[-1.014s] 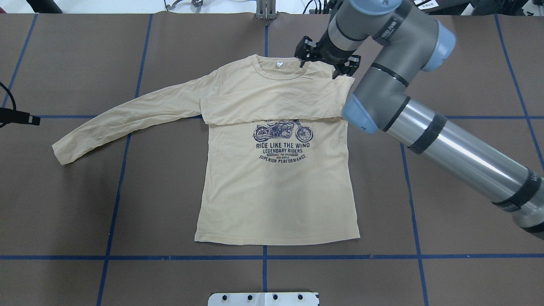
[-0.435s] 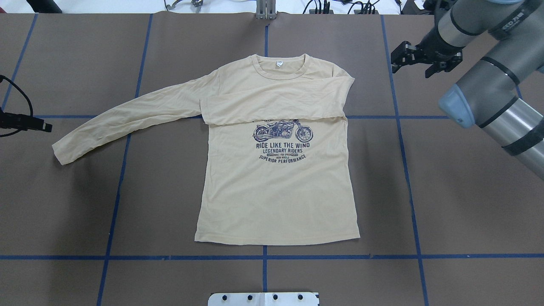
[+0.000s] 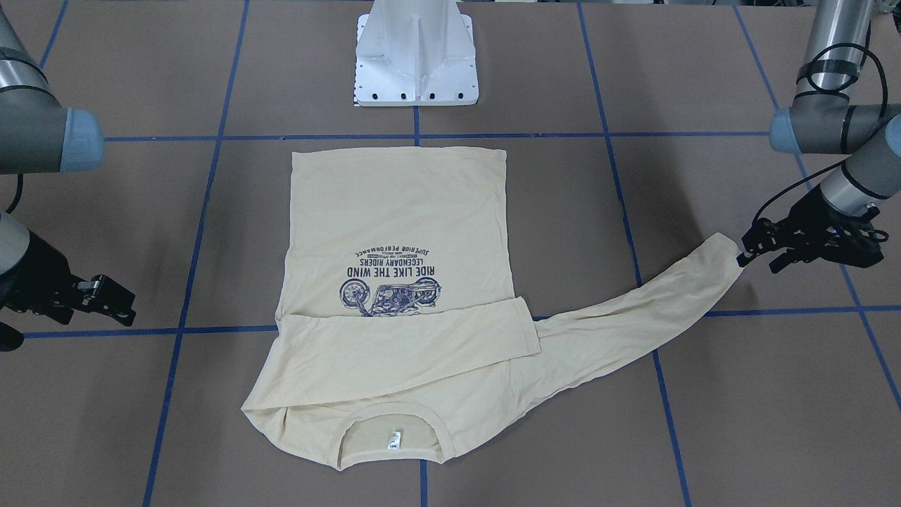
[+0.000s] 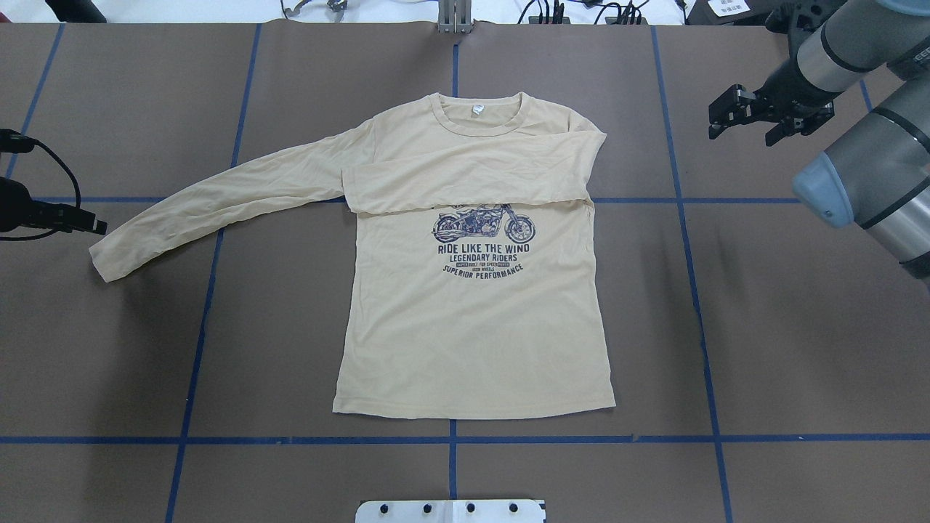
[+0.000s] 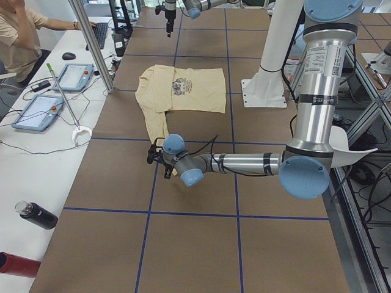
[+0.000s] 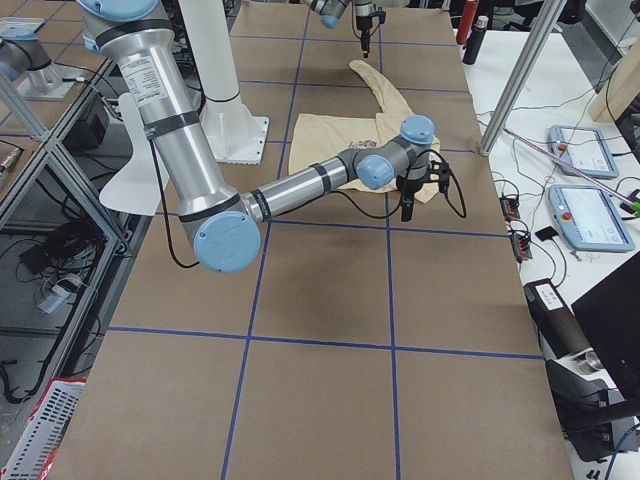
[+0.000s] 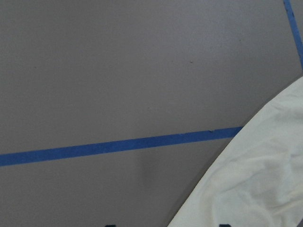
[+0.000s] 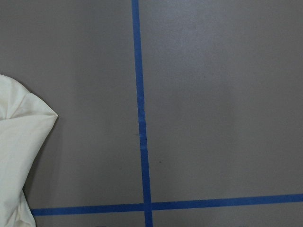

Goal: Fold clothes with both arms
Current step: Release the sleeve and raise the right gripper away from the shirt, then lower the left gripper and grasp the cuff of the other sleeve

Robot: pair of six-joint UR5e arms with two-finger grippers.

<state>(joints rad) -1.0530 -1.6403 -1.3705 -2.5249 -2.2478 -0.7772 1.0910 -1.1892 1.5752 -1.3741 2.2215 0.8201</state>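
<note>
The cream-yellow shirt [image 4: 472,327] lies flat, print up, with its neckline [image 4: 476,120] at the far side. One sleeve [image 4: 472,174] is folded across the chest. The other sleeve [image 4: 218,196] stretches out to the left. My left gripper [image 4: 98,226] is open and low at that sleeve's cuff [image 3: 725,257]. The left wrist view shows the cuff [image 7: 255,179] just ahead of the wide-set fingertips. My right gripper [image 4: 745,132] hangs open and empty, well right of the shirt's shoulder. The right wrist view shows only a shirt edge [image 8: 19,156] at its left.
The white pedestal base [image 3: 415,63] stands at the robot's side of the table, behind the shirt's hem. Blue tape lines [image 4: 450,439] grid the brown tabletop. A desk with tablets [image 5: 43,110], a person and a metal pole [image 5: 91,43] flank the table's operator side.
My right gripper has left the shirt's right shoulder and swung off to the right over bare table. The left gripper has crept in toward the outstretched sleeve's cuff. The shirt has not moved.
</note>
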